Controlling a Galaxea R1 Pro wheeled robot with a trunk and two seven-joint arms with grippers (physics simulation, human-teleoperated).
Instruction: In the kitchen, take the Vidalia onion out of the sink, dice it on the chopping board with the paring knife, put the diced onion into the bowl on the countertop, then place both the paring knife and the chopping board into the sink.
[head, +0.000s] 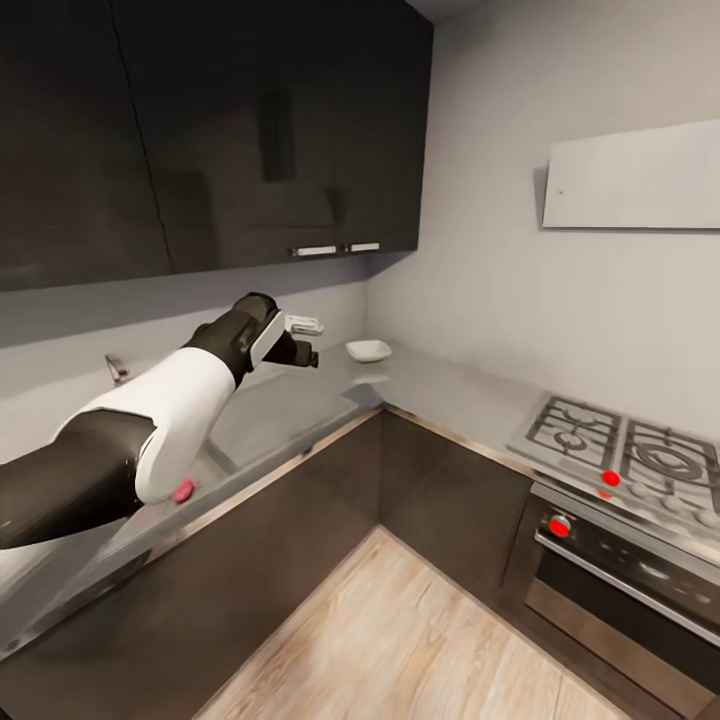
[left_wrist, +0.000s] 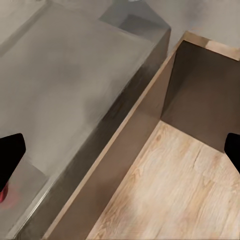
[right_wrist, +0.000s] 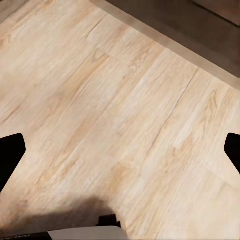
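The left gripper (left_wrist: 120, 150) has its fingers (left_wrist: 10, 155) spread wide and empty, hovering over the grey tabletop (head: 290, 420), probably poised to reach. The right gripper's (right_wrist: 120, 155) fingers, also apart, hang over the wooden floor (right_wrist: 125, 100). The bowl (head: 368, 350) waits in the corner; a pinkish-red blob (head: 184, 490), perhaps the Vidalia onion, peeks beside the left arm.

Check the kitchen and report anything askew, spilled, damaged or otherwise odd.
Nothing stands out. The bowl sits upright on the countertop near the corner, with no spill around it. A small pinkish-red thing shows at the counter's edge beneath the left arm; what it is cannot be told. The wooden floor looks clean.
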